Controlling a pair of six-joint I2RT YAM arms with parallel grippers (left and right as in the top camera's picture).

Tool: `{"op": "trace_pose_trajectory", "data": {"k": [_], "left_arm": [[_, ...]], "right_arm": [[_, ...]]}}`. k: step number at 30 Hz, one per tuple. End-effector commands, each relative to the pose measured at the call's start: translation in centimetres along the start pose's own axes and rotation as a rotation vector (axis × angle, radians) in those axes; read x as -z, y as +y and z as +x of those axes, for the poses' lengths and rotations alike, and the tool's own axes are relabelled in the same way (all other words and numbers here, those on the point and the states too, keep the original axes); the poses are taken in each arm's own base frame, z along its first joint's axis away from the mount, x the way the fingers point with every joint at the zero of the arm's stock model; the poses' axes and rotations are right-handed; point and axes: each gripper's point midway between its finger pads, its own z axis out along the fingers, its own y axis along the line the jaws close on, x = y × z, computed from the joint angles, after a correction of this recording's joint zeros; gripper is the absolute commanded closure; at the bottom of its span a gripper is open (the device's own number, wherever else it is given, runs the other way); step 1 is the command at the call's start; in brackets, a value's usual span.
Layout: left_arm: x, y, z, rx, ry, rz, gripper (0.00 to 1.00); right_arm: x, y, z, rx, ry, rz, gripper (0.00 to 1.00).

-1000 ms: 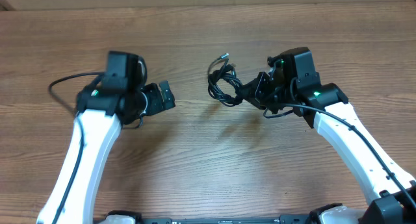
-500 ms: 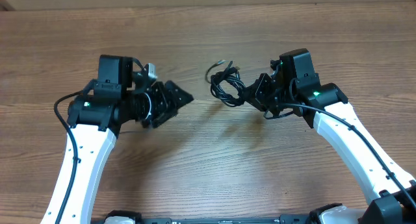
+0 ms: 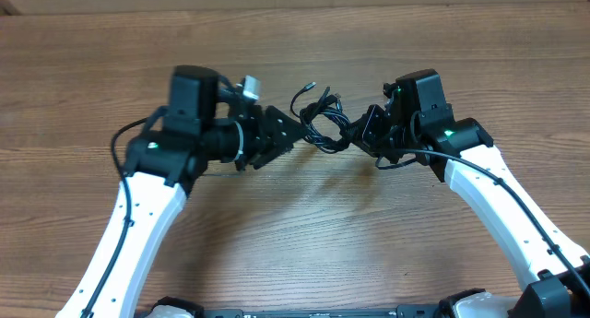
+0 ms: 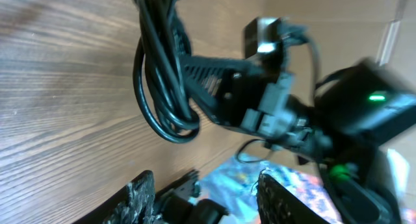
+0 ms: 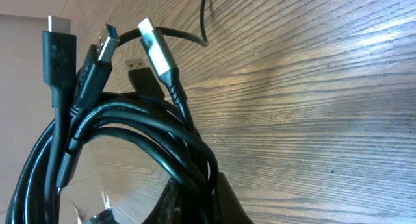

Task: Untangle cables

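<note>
Right gripper (image 3: 361,134) clamped on tangled cables (image 3: 318,123), bundle held between arms over wooden table (image 3: 277,235). Left gripper (image 3: 293,132) jaws apart, just beside bundle's outer loop. Best: pinch one loose loop only, not whole coil, pull sideways gently

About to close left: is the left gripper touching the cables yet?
Apart. Left wrist view: bare table shows between the left gripper and the cables.

- Extends left arm up from lower left, wrist bent rightward, left gripper (image 3: 293,134) at frame centre, fingers parted.
- Extends right arm up from lower right, right gripper (image 3: 358,134) aimed left, pinched tight on cables (image 3: 318,120).
- Points both grippers tip to tip, near, not touching.
</note>
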Motion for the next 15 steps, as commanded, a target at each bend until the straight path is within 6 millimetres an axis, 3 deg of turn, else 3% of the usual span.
{"op": "trace_pose_trajectory", "data": {"k": [1, 11, 14, 15], "left_arm": [[-2.0, 1.8, -0.6, 0.013, -0.03, -0.102, 0.5], [-4.2, 4.3, -1.3, 0.068, 0.005, -0.166, 0.49], [-5.0, 5.2, -1.4, 0.092, 0.024, -0.185, 0.66], [-5.3, 5.4, -1.4, 0.1, 0.035, -0.186, 0.8]], "right_arm": [[0.3, 0.9, -0.1, 0.037, -0.009, -0.02, 0.96], [0.3, 0.9, 0.0, 0.047, -0.009, -0.02, 0.96], [0.3, 0.9, 0.0, 0.068, -0.008, -0.02, 0.96], [0.3, 0.9, 0.0, 0.068, -0.009, -0.02, 0.96]]}}
